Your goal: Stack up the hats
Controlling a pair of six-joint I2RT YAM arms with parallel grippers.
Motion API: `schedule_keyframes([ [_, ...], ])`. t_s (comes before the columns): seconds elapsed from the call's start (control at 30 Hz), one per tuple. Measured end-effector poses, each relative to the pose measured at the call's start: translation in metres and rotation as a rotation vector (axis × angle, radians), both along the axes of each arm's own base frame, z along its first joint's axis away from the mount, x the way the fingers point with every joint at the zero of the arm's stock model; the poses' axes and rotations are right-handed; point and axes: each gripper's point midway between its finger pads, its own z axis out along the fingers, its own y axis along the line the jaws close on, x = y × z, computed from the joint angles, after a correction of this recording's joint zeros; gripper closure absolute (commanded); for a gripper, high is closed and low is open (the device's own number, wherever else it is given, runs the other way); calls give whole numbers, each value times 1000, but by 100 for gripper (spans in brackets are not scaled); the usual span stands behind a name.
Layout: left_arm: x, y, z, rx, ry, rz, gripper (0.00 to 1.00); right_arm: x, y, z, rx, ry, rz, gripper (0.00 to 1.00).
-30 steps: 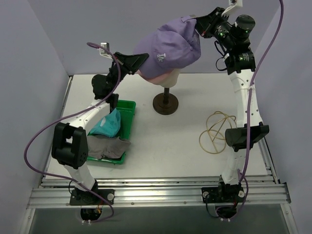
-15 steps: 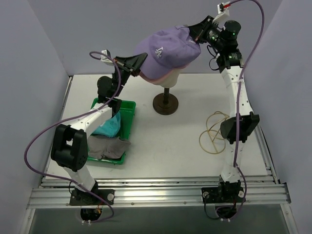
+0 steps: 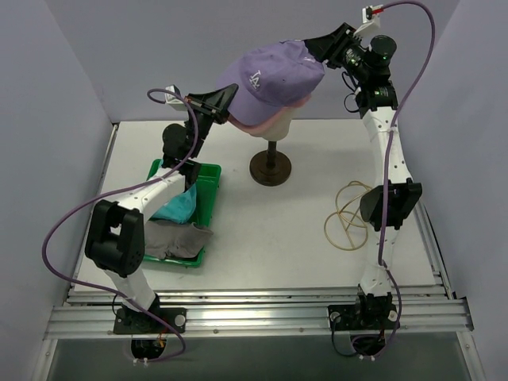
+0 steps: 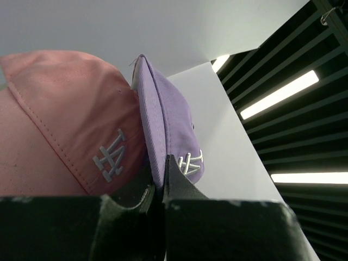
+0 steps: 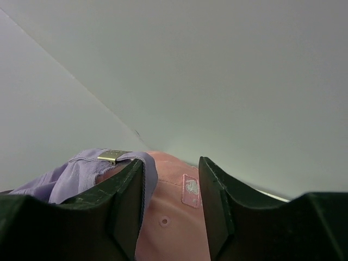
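Above the white table, the lavender cap sits over the pink cap on the mannequin head, long axis running between my arms: my left gripper pinches its brim, my right gripper stands parted at its strap.

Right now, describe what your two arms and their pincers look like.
Both the left arm and the right arm have white tubular links joined by blocky black joint housings. A thin purple cable loops loosely along each; the right one meets a small white connector at the wrist. The left pincer and right pincer are matte black, each with two angular, tapered fingers.
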Motion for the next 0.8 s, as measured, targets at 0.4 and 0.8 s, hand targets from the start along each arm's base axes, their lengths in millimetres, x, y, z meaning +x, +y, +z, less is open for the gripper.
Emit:
schedule_keyframes([
  [0.4,5,-2,-2,-91,57,10,98,5,-17,-17,-16,42,-55,44],
  [0.8,8,6,8,-166,66,67,98,-41,-56,42,-30,-38,-193,43],
])
